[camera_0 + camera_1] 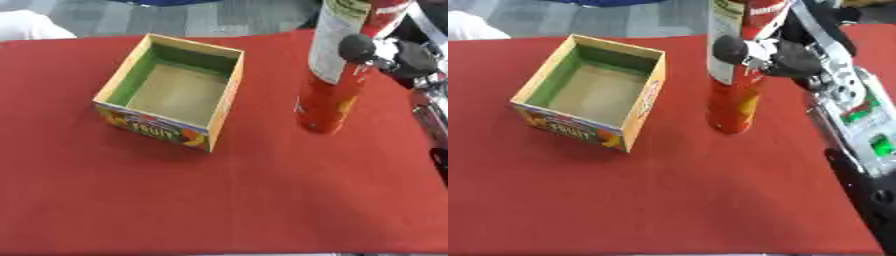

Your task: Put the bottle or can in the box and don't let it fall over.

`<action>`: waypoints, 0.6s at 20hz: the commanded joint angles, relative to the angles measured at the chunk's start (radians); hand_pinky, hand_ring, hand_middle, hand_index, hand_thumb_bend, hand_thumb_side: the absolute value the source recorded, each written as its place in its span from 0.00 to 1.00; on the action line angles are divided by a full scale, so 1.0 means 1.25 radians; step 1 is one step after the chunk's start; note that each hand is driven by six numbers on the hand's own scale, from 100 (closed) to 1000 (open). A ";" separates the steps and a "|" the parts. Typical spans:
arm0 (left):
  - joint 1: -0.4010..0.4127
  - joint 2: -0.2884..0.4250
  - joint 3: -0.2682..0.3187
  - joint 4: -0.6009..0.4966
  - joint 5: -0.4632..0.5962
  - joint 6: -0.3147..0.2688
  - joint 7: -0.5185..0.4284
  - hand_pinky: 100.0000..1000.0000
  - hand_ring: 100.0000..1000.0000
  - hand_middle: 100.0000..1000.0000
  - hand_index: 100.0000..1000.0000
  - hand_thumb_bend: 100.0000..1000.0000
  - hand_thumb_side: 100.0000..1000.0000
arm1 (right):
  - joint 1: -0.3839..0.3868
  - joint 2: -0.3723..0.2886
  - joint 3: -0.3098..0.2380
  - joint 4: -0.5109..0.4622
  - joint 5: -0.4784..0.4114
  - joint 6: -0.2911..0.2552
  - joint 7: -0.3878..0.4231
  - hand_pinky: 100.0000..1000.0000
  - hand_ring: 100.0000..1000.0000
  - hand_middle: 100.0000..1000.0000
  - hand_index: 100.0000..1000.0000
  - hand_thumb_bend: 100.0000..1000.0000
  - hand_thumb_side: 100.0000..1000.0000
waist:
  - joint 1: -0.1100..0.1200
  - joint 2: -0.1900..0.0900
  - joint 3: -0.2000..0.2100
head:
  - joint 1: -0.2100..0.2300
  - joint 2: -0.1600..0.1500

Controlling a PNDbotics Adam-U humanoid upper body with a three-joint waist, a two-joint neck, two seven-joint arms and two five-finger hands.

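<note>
Covering the table (262,200) is a plain red cloth, and beyond its far edge I see grey floor and something white at the left corner. My box (171,92) sits open-topped on the left part of the cloth — yellow rim, green inner walls, the word "FRUIT" legible on its near side among fruit pictures. To its right, well apart from it, the tall red can (735,80) is held upright above the cloth; its white label carries writing I cannot read. My right hand (785,52) comes in from the upper right, fingers curled round the can's upper part — a dark fingertip (730,48) presses its front.
</note>
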 commanded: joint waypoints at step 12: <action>-0.017 0.017 -0.004 -0.012 0.004 -0.001 -0.007 0.69 0.81 0.73 0.77 0.37 0.75 | -0.286 0.174 0.038 0.208 0.102 0.022 0.021 0.69 0.57 0.37 0.39 1.00 0.49 | -0.004 -0.012 0.029 | -0.031 -0.008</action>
